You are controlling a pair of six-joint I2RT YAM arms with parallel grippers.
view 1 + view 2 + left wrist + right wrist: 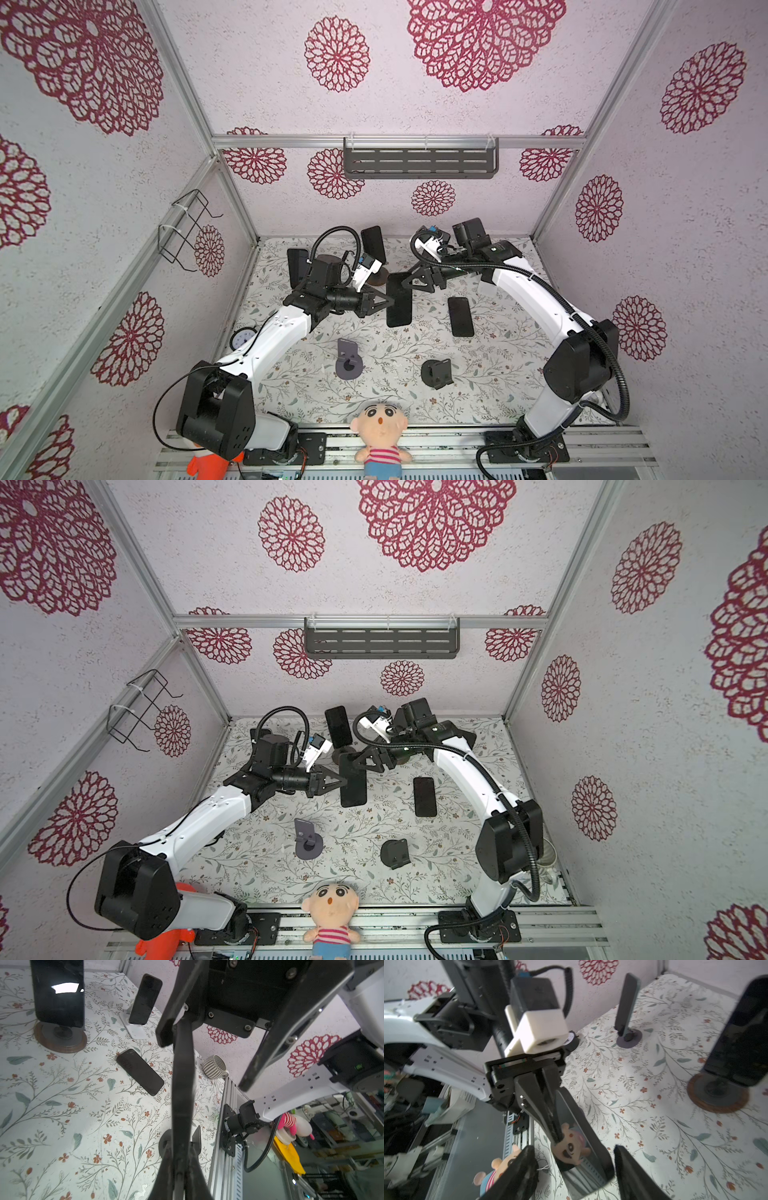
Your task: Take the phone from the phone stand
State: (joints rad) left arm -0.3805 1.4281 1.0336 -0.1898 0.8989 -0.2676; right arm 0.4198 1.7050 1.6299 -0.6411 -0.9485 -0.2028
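A dark phone [400,305] is held in the air above the flowered table [374,399], clear of every stand, between two robot claws that meet near the middle. The left claw [390,300] is clamped tight on one long edge of the phone. The right claw [573,1148] is spread wide, its fingers [521,1167] seen either side of the phone's end with gaps showing. An empty grey stand [348,362] and an empty black stand [436,373] are seen nearer the front, and a second phone [460,316] lies flat close by. The step in hand is judged to be a hand-over. It would be done well if the right claw were drawn straight back without brushing the phone, the left grip held firm, and the phone lowered flat onto bare table, away from the stands
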